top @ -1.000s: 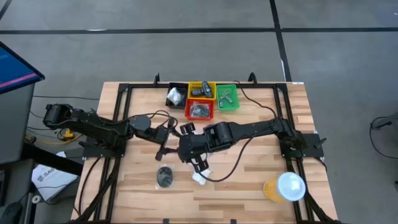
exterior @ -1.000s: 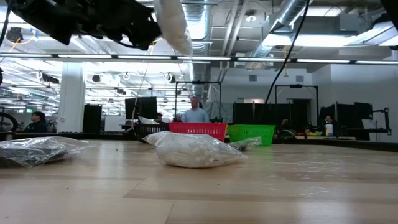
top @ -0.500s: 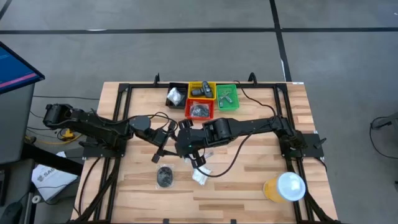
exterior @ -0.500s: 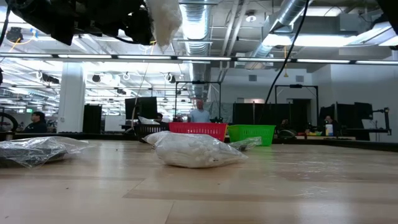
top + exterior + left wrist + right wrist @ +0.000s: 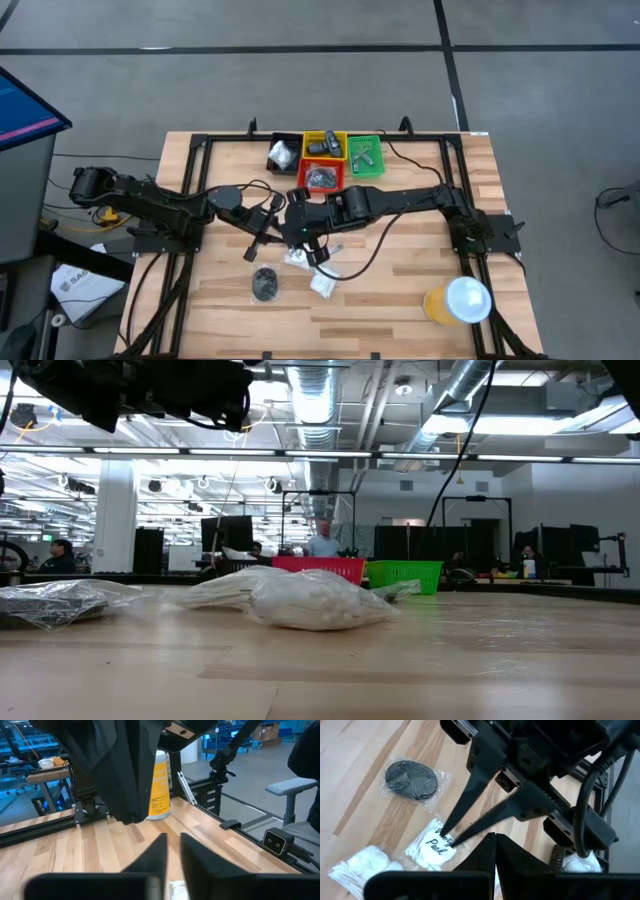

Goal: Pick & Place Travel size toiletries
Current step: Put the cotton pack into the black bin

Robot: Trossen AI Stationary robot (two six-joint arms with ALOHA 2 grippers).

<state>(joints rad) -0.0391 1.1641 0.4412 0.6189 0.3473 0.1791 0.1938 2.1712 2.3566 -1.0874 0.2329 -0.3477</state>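
I have four small bins clustered at the middle of the back edge of the surface. The black bin holds a white crinkly packet. The yellow bin holds black oblong pieces. The green bin holds little silvery tubes. The red bin, just in front of the yellow one, holds dark discs. The orange cup with its white lid stands near the front corner on the right arm's side; its white print is too small for me to read.

Three packets lie loose around the middle of the surface. A dark grey disc lies sealed in clear plastic. Beside it is the labelled packet. A packet of cotton balls and swabs lies just beside that one.

On the labelled packet's round white face I read a handwritten "Pack"; the word above it is partly covered.

The left pincer is well above that packet, closing on nothing. The right pincer hangs over the middle of the surface just beside the same packet, pressed together on nothing.
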